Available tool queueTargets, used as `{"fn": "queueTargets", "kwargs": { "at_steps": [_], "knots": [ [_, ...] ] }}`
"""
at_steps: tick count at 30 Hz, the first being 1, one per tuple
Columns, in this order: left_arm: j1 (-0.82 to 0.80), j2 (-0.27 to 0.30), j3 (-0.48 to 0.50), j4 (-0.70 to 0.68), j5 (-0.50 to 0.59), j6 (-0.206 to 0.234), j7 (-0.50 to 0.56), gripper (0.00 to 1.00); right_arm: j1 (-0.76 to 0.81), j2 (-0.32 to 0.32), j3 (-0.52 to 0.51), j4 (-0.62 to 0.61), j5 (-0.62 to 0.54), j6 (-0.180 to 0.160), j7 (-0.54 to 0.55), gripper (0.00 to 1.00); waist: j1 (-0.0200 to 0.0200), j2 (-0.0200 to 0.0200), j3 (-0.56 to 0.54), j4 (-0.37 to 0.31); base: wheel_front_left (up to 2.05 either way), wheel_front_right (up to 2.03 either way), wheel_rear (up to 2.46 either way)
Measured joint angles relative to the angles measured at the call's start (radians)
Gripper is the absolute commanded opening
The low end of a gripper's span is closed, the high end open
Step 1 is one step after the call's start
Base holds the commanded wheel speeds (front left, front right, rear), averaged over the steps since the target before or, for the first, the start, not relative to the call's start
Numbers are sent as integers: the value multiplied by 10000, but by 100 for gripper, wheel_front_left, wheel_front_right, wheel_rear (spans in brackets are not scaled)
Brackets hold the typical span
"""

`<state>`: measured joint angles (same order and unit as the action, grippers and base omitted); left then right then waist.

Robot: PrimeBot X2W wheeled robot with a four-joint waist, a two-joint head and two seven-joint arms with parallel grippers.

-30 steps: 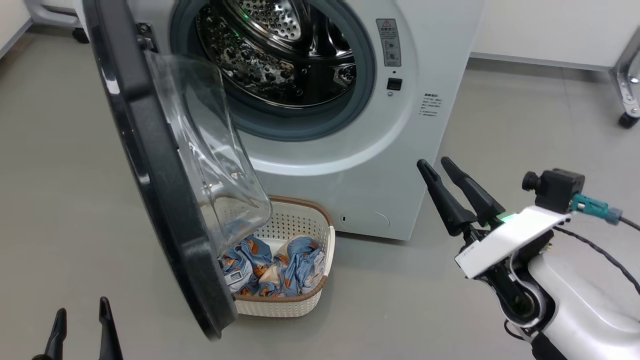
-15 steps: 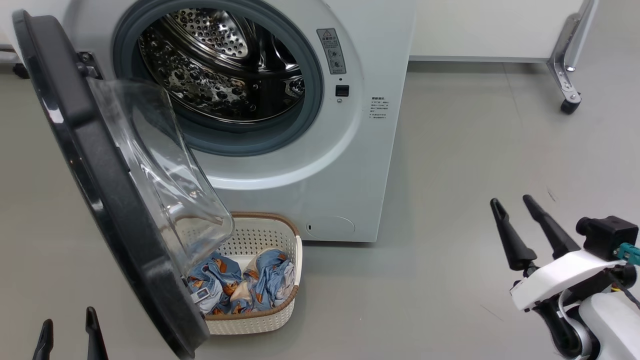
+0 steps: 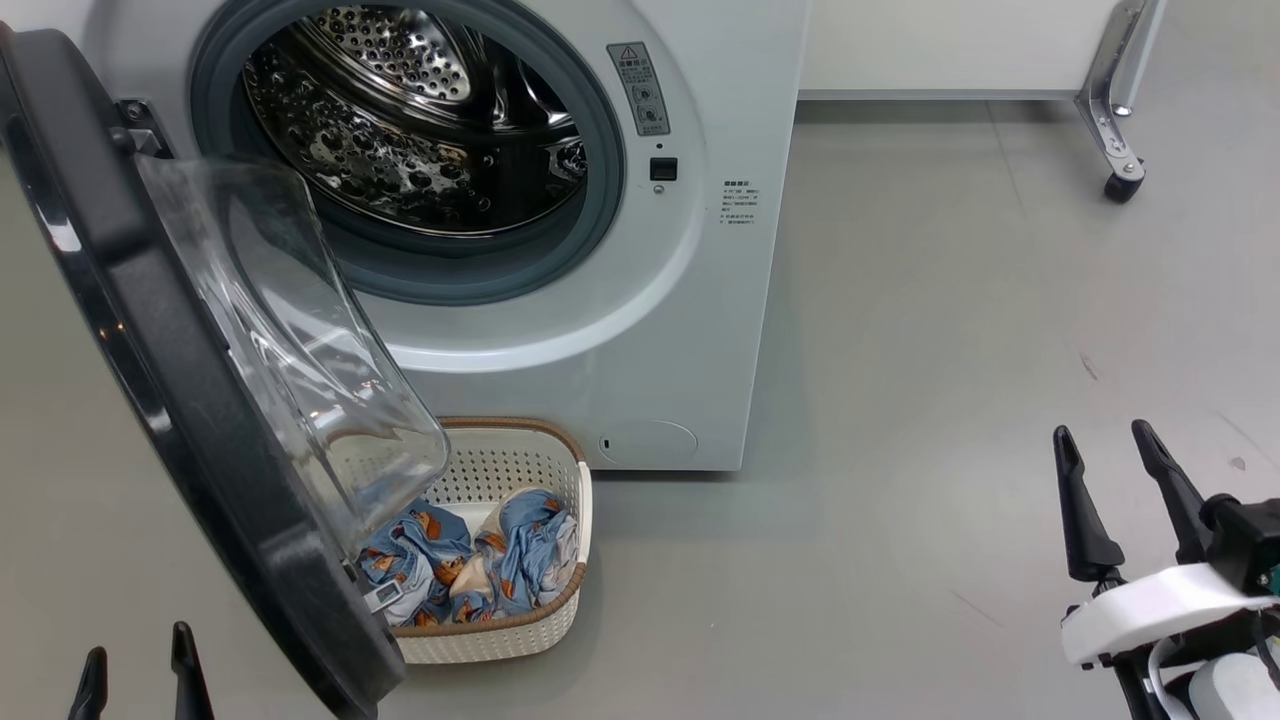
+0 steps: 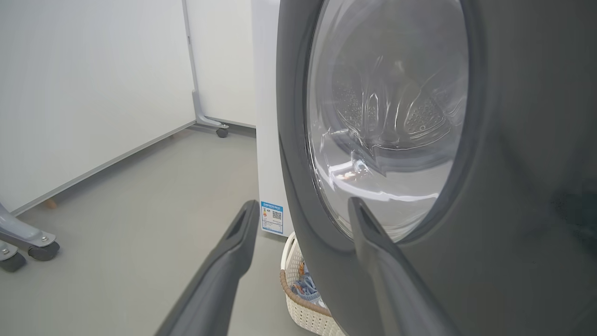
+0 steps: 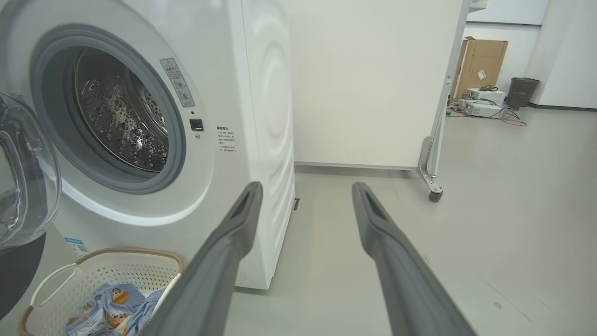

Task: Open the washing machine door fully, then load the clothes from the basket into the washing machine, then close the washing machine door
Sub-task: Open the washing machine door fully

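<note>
The white washing machine shows its steel drum. The washing machine door, with black rim and bulging glass, is swung out on its left hinge toward me. Under its lower edge stands the cream basket, partly hidden by the door, with blue printed clothes inside. My left gripper is open low at the door's outer side; in the left wrist view its fingers flank the door's rim. My right gripper is open and empty, well right of the machine.
A metal frame leg on a caster stands at the back right by a white partition. Another caster foot is left of the machine. Far behind, a cardboard box, a black bin and cabled devices sit on the grey floor.
The head camera has moved, shifting the machine leftward in view. My right gripper has drawn back from the machine's front, lower and to the right. The door, basket and left gripper look unmoved.
</note>
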<state>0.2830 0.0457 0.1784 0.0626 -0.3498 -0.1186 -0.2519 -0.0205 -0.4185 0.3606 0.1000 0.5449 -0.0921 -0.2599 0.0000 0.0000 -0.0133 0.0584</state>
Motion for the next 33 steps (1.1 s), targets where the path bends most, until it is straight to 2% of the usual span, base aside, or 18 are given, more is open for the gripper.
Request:
{"fn": "queueTargets", "kwargs": {
  "at_steps": [8,15,19,20,21,22,25,28,33],
  "knots": [
    [-12,-2,109,140,6,-42,0,100,1103,656,-911,-150,-736,-75,0,100,0,0,78,49,0,0,0],
    [-27,-4,132,268,6,-48,0,100,1624,1122,-1323,-182,-1156,-73,0,100,0,0,111,87,0,0,0],
    [-89,-4,163,347,6,-56,0,100,1789,1365,-1522,-192,-1325,-17,0,100,0,0,111,114,0,0,0],
    [-117,-4,161,422,4,-56,-2,97,1790,1398,-1567,-205,-1363,31,0,100,0,0,109,120,0,0,0],
    [-134,-6,159,483,4,-56,0,38,1793,1425,-1620,-226,-1413,38,0,100,0,0,107,124,0,0,0],
    [-147,-8,157,508,-2,-56,0,0,1798,1450,-1678,-238,-1465,104,0,100,0,0,104,128,0,0,0],
    [-172,-23,255,571,-54,-56,0,0,1885,1597,-1852,-272,-1624,217,0,100,0,0,95,141,0,0,0],
    [-276,-44,800,489,-132,-56,0,0,2000,1712,-1950,-276,-1726,309,0,100,0,0,86,164,0,0,0],
    [-878,-67,1703,-767,-219,35,-2,0,2130,1885,-2234,-305,-1900,508,0,100,0,0,64,228,0,0,0]
  ]
}}
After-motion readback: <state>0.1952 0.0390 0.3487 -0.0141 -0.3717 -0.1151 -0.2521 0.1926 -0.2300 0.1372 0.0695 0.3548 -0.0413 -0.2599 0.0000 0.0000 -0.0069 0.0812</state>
